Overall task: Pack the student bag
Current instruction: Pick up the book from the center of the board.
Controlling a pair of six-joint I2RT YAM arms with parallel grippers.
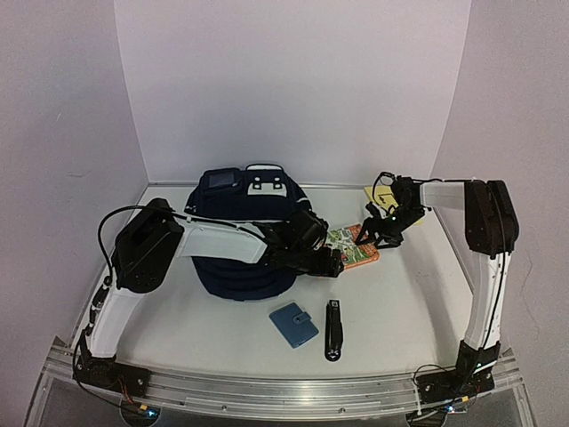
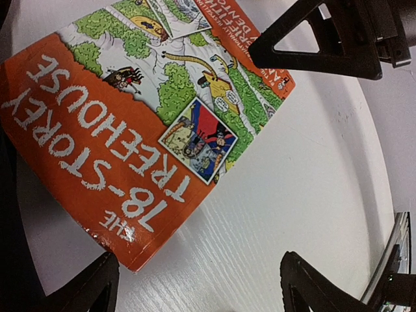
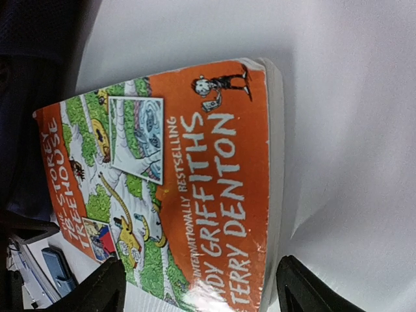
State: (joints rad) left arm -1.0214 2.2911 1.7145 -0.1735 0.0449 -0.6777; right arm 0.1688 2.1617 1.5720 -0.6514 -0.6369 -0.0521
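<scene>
Flanking orange book [image 1: 356, 253] by student bag [image 1: 233, 197]: left claw [image 1: 335, 264], right claw [image 1: 370, 235], both wide

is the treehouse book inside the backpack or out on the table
Out. The orange paperback lies flat, cover up, on the white table beside the navy backpack, not inside it.

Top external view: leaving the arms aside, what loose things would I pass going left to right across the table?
student bag → blue wallet → slim black item (too small to identify) → orange book → yellow paper
</scene>
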